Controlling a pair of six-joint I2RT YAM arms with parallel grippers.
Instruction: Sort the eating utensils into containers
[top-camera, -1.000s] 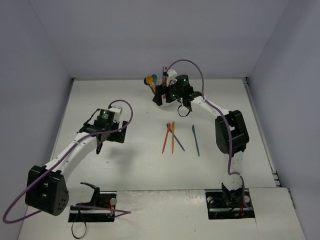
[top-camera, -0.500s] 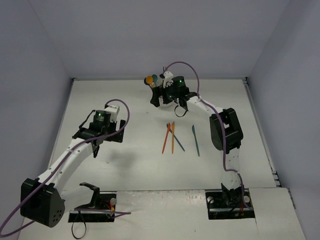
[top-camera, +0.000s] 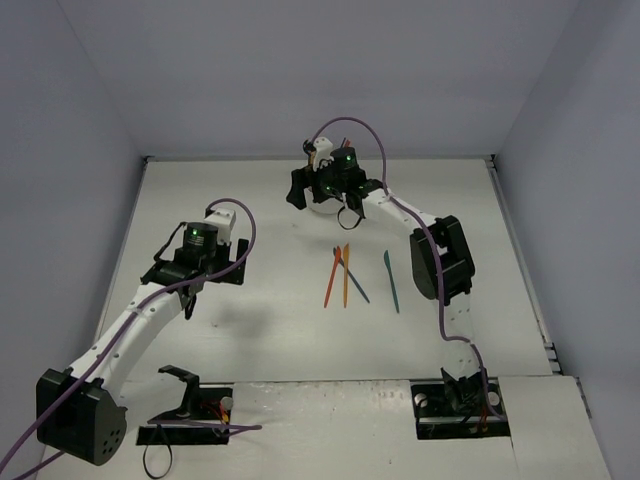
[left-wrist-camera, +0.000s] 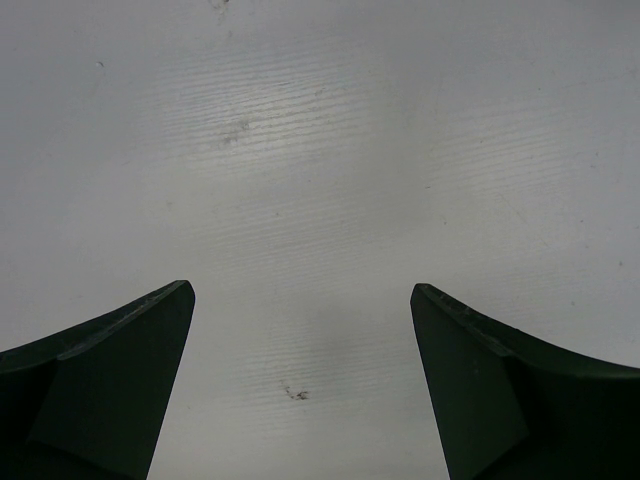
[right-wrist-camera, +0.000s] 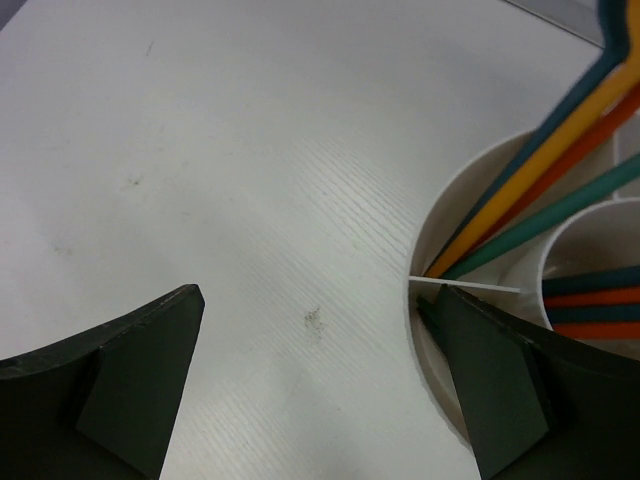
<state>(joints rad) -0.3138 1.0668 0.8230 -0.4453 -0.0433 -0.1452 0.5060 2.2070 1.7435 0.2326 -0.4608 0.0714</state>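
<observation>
Several eating utensils lie loose mid-table: two orange ones (top-camera: 345, 276), a dark blue one (top-camera: 354, 285) and a teal one (top-camera: 391, 281). The white container (right-wrist-camera: 470, 190), a round divided cup, shows at the right of the right wrist view with teal (right-wrist-camera: 560, 205), yellow-orange (right-wrist-camera: 540, 145) and orange handles standing in it. From above the container (top-camera: 325, 207) is mostly hidden under my right gripper (top-camera: 308, 193). My right gripper (right-wrist-camera: 320, 295) is open and empty, its right finger (right-wrist-camera: 500, 390) over the cup's rim. My left gripper (left-wrist-camera: 300, 290) is open over bare table, far left of the utensils (top-camera: 212, 272).
White tabletop with small scuff marks (right-wrist-camera: 314, 318), enclosed by grey walls at the back and both sides. Both arm bases (top-camera: 460, 400) sit at the near edge. A purple cable (top-camera: 345, 125) loops above the right wrist.
My right gripper has shifted left and now covers the spoon heads that stood out of the cup. My left arm has risen slightly. Both grippers stay open.
</observation>
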